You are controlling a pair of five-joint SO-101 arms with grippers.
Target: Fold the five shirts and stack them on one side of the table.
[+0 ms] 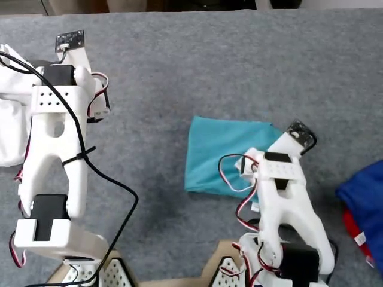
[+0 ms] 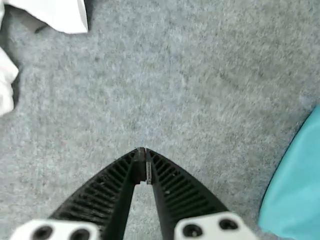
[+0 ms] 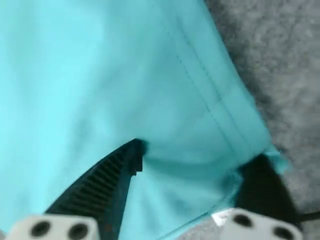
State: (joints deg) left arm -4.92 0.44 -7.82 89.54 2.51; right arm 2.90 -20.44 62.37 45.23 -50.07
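I'm watching the grey felt worktop, a folded teal shirt lying toward 4 o'clock of centre. My right hand is straddling its hem, spread open; my left hand is hovering closed over the felt.

Grey carpeted table.

two white plastic arms with black servo blocks, looped red-and-black wires, and ribbed black pincer fingers.
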